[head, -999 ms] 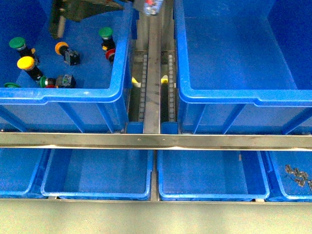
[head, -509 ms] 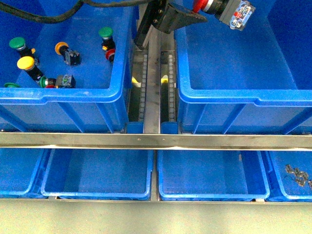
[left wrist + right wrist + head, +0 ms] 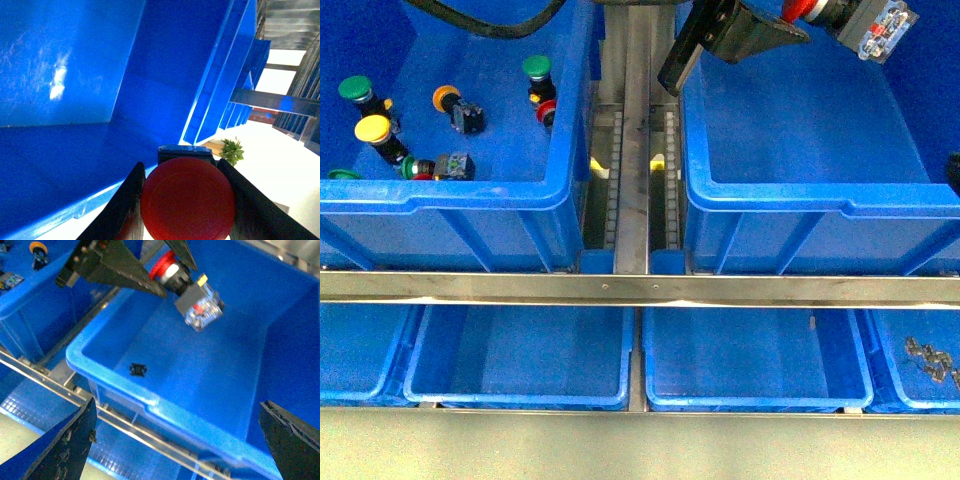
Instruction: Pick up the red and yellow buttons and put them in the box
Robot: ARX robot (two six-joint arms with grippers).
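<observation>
Red button (image 3: 184,286): held in the air over the box (image 3: 800,196), toward its far left corner, clear of the floor and walls. Yellow button (image 3: 373,130): lying in the left crate (image 3: 480,190), near that crate's left wall, lying against neighbouring buttons.

Visibility limits:
- The front view cuts off the left end effector (image 3: 800,20) at the top edge. Only one dark finger shows, and the red cap is half out of frame.
- The right end effector (image 3: 177,402) appears in the front view only as a dark sliver at the right edge.
- The left wrist view is largely filled by the cap, which hides most of the button's body.
- A small dark item (image 3: 137,370) lies on the box floor near the front left corner (too blurred to identify, and not seen from the front).

End effectors:
- Left: the fingers are pinched on the red button, one on each side of the cap, both touching it.
- Right: the fingers are spread wide and hold nothing. They are near the box's front rim.

Condition of the held item:
- It has a round red mushroom cap, a black collar and a grey block with a yellow edge. It ends in a clear terminal part with red and blue specks.
- It hangs tilted, with the cap toward the left crate and the terminal end toward the box's right side.
</observation>
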